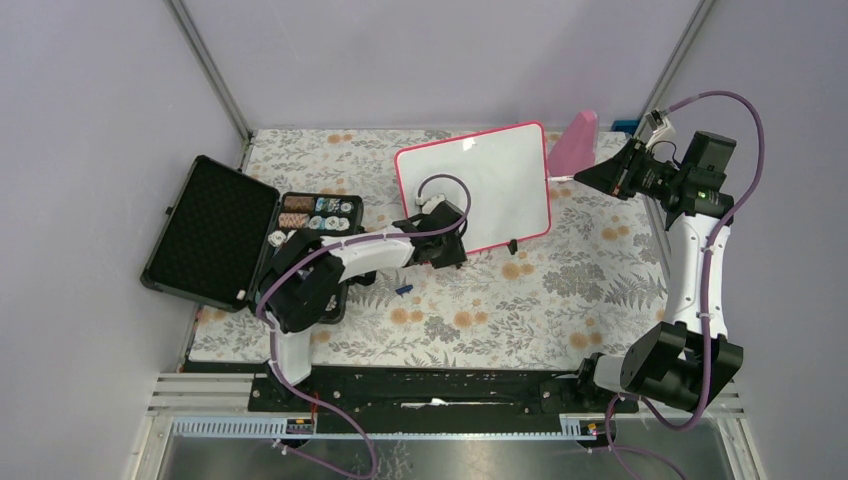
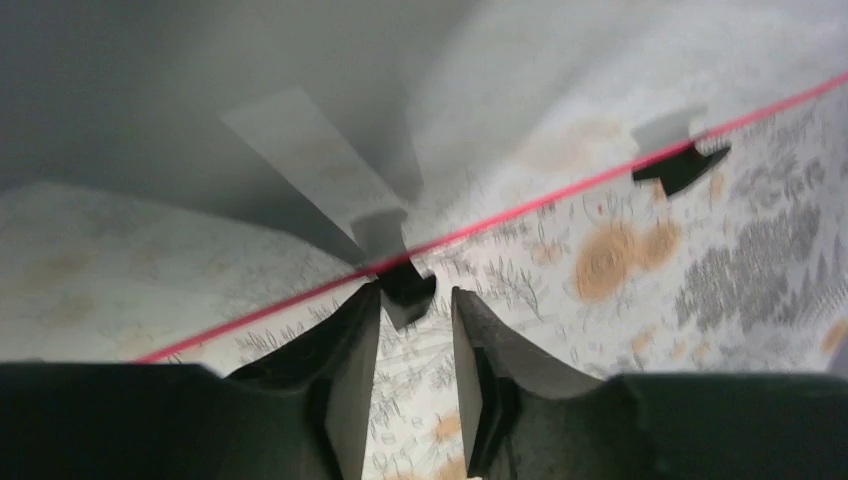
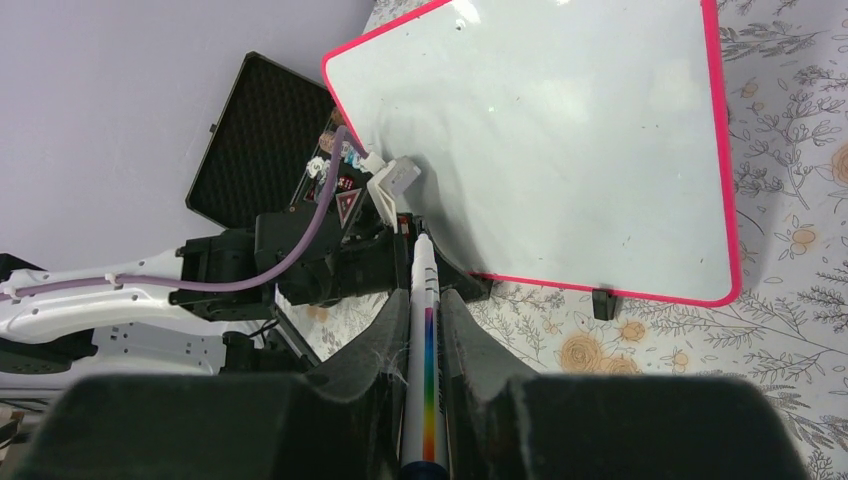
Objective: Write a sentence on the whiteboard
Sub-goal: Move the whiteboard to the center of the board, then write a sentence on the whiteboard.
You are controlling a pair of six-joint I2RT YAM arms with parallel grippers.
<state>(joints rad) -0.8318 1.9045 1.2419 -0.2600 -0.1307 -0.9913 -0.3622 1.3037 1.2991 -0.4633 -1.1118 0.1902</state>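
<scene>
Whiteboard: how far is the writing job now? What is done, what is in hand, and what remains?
Done: the whiteboard stands on its feet on the table, and the right gripper is shut on a marker. In hand: the left gripper sits at the board's lower edge by a black foot, jaws slightly apart. Left: the whole sentence; the board shows no lettering.

I see plain lilac walls (image 1: 440,60) enclosing my workspace; two metal posts (image 1: 208,66) rise at the back corners; a flower-printed cloth (image 1: 520,320) spreads beneath; light is even, soft.
</scene>
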